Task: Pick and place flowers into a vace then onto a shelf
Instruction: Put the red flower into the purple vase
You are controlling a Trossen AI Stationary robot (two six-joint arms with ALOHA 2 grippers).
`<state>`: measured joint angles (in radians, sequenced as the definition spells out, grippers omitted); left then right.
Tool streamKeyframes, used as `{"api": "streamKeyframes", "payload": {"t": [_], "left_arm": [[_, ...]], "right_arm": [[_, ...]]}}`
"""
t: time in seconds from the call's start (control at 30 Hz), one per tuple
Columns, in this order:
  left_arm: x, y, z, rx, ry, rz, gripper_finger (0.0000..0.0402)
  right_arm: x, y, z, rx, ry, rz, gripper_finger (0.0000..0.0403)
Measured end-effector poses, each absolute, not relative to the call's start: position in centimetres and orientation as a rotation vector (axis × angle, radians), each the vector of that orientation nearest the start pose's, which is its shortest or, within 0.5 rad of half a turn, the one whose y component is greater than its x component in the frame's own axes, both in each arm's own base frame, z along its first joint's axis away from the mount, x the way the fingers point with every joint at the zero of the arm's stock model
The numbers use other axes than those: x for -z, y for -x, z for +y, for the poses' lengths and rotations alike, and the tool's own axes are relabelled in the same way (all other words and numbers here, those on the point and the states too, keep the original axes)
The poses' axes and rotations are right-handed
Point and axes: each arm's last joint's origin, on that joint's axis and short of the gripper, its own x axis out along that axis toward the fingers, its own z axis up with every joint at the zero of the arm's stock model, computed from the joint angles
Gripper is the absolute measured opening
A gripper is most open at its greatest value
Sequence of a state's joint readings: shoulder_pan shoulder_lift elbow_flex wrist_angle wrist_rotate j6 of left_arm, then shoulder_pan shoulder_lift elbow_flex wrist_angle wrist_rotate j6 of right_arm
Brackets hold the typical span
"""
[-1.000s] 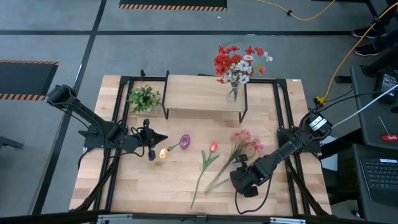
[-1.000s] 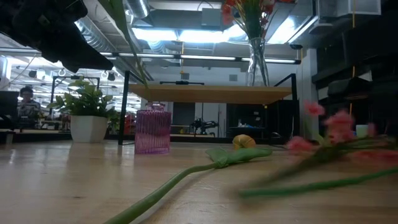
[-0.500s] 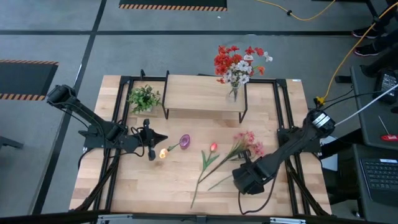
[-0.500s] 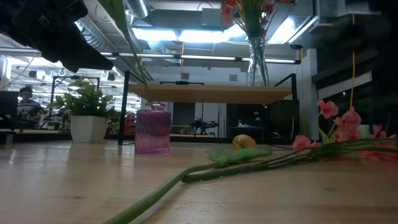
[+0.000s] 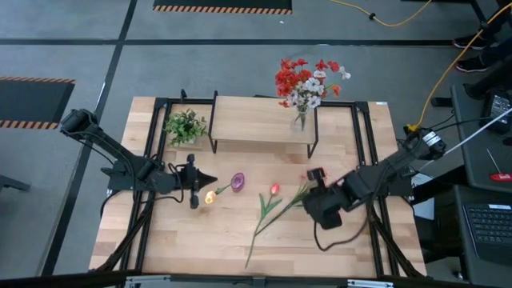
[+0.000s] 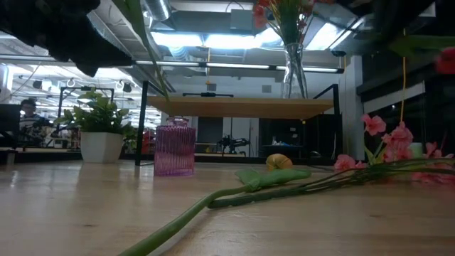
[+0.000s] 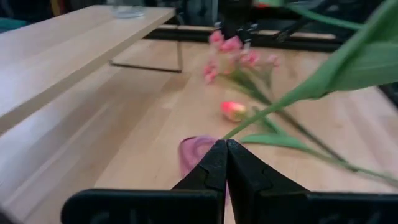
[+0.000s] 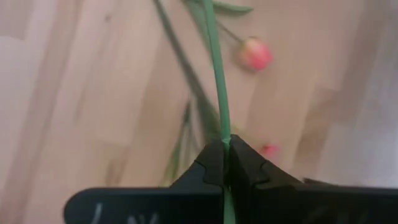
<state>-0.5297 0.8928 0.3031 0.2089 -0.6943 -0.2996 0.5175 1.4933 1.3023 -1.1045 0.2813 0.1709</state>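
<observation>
Over the surface's right half, the right gripper (image 8: 224,163) is clamped on a green flower stem (image 8: 217,74), apparently of a flower other than the pink spray (image 5: 314,178) lying beside the red tulip (image 5: 274,190). The left gripper (image 7: 226,163) is clamped on the yellow tulip's (image 5: 210,197) stem near the pink vase (image 5: 238,182), in front of the shelf (image 5: 260,120).

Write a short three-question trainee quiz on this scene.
1. True or false: the glass vase of red and white blooms stands on the shelf.
2. The right gripper has its fingers: A) wide open above the table; B) shut on a green stem; C) shut on the leafy plant.
3. What colour is the small vase on the tabletop near the left gripper?

Key: 1 true; 2 B; 3 purple.
</observation>
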Motion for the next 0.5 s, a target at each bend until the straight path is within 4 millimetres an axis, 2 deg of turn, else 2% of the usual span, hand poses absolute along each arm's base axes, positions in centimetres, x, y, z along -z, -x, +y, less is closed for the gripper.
{"api": "streamKeyframes", "payload": {"t": [0.2, 0.5], "left_arm": [[-19.2, -16.0, -7.9, -0.091, 0.064, 0.279, 0.0001], [-19.6, -15.9, -7.9, -0.19, 0.004, 0.222, 0.0001]], "right_arm": [[-29.8, -25.7, 10.7, -0.1, 0.406, 1.201, 0.0002], [-30.5, -26.7, 8.0, -0.089, 0.477, 1.209, 0.0002]]}}
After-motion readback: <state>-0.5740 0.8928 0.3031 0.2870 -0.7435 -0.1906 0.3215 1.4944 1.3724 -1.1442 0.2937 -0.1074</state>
